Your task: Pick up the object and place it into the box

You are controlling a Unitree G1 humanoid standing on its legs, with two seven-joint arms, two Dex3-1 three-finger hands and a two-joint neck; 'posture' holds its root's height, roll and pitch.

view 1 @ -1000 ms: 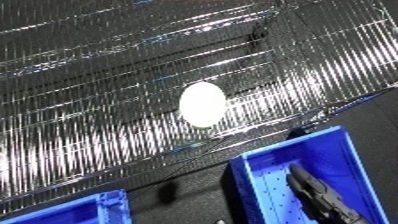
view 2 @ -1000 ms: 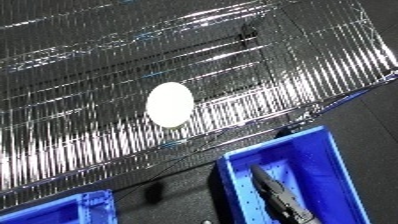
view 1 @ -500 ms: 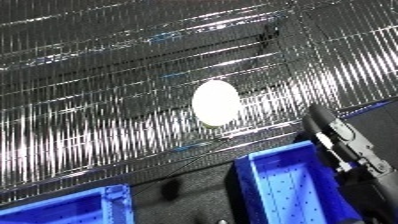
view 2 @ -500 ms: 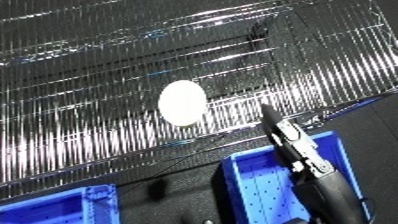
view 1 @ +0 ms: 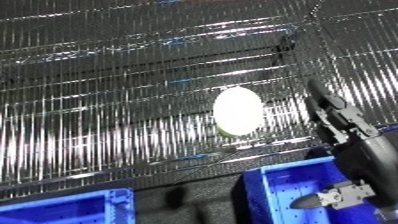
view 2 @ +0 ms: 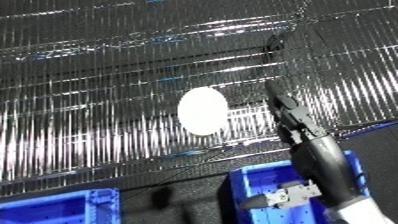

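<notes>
A pale, egg-shaped object [view 1: 238, 110] lies on the shiny ribbed metal surface [view 1: 107, 100], near its front edge. My right hand [view 1: 335, 114] reaches up from the lower right with its fingers straight, open and holding nothing. Its fingertips stand just right of the object, apart from it. A blue bin [view 1: 293, 197] sits below the object at the lower right, partly covered by my right forearm. My left hand does not show in either view.
A second blue bin [view 1: 67, 207] shows at the lower left corner. A dark floor strip [view 1: 191, 200] separates the two bins. The metal surface's front edge [view 1: 178, 160] runs across the view, just above the bins.
My right hand has risen out of the blue bin and stretched up over the metal surface, to the right of the pale object. The camera has shifted too.
</notes>
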